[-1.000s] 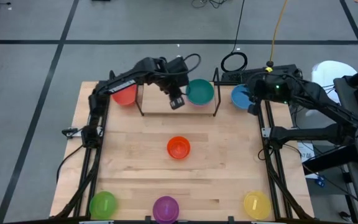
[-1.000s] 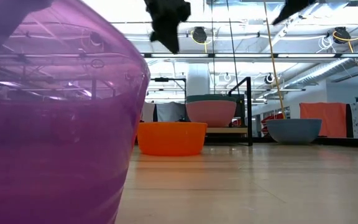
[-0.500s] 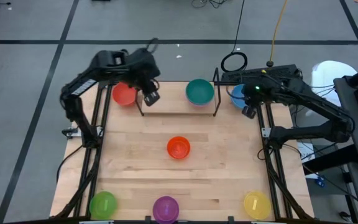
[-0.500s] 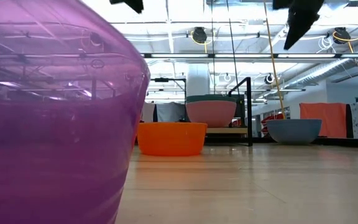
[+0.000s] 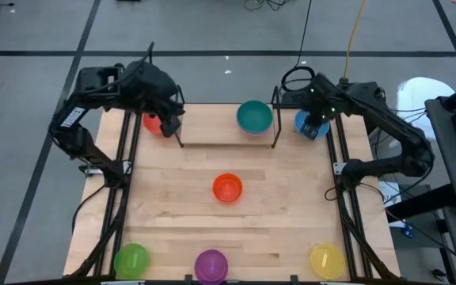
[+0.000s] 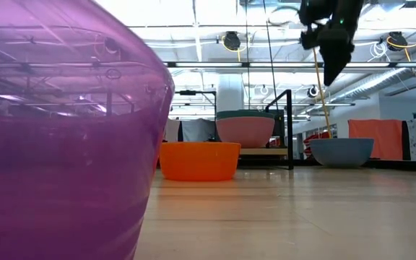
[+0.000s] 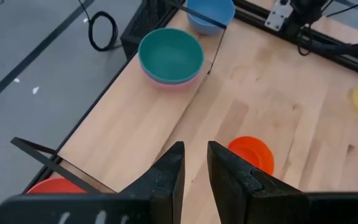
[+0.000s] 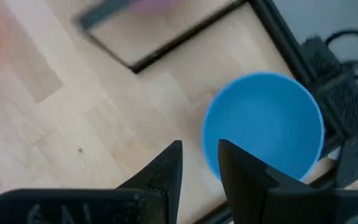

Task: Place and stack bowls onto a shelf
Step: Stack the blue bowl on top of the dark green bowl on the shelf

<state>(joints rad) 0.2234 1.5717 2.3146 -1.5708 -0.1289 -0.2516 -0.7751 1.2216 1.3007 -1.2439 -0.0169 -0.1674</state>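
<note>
Left arm shifting outward from the shelf [image 5: 226, 134]
Left gripper [image 5: 167, 125], empty, fingers slightly parted, has swung over the red bowl [image 5: 152, 123]; right gripper [image 5: 316, 127], likewise, now above the blue bowl [image 5: 307, 124]: next pickups likely

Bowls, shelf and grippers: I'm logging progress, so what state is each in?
Teal bowl: on shelf, nested in pink bowl.
Red bowl: on table, left of shelf.
Blue bowl: on table, right of shelf.
Orange bowl: mid-table.
Left gripper: empty.
Right gripper: empty, over blue bowl.
</note>
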